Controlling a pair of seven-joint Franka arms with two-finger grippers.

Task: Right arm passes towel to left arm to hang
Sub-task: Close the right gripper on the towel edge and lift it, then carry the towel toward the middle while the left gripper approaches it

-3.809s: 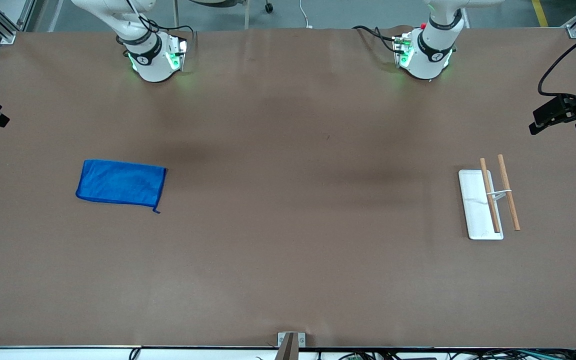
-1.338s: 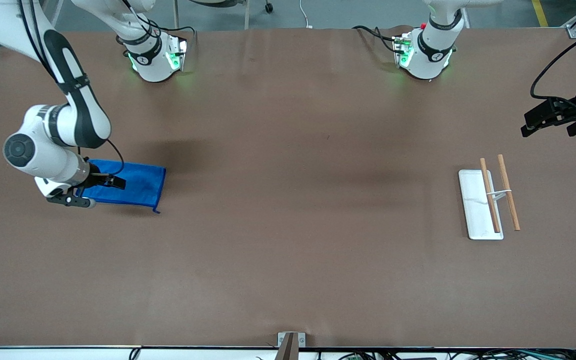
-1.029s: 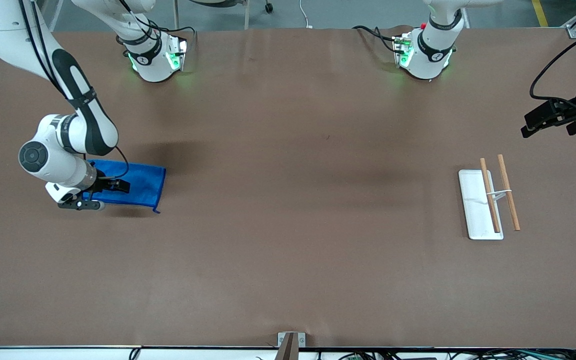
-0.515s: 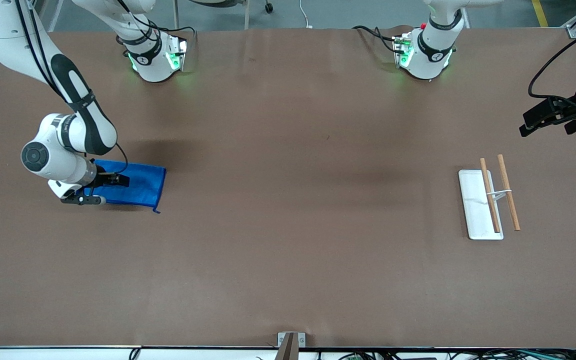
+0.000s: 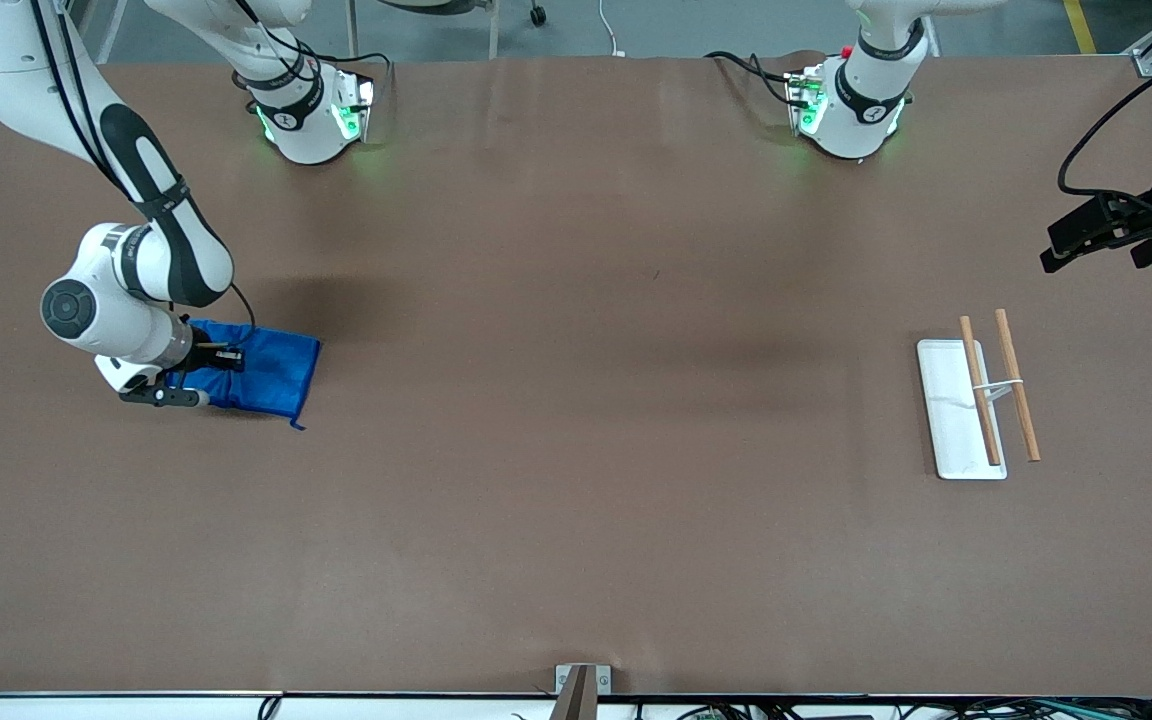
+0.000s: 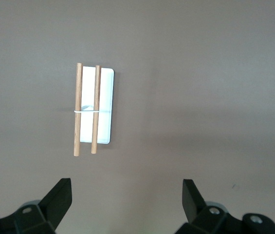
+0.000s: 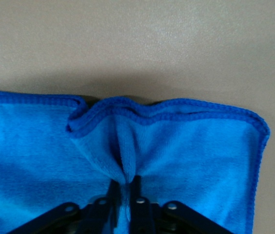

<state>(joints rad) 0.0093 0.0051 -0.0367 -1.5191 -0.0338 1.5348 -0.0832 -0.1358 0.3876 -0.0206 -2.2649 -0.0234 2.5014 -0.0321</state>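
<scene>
The bright blue towel (image 5: 266, 368) lies on the table at the right arm's end, bunched where it is pinched. My right gripper (image 5: 224, 358) is shut on a fold of the towel (image 7: 186, 151), with cloth pinched between its fingers (image 7: 112, 192). The right arm (image 5: 126, 290) reaches down over the towel's end and hides part of it. My left gripper (image 5: 1101, 235) is open and empty, held high over the left arm's end of the table. Its own view shows the gripper (image 6: 127, 195) well above the rack.
A white rack tray (image 5: 951, 410) with two wooden bars (image 5: 1018, 385) stands toward the left arm's end of the table; it also shows in the left wrist view (image 6: 104, 105). The brown table (image 5: 596, 400) stretches between towel and rack.
The right arm came down onto the towel and its gripper closed on a fold. The towel has bunched and its free edge slid slightly toward the gripper. The left arm barely moved.
</scene>
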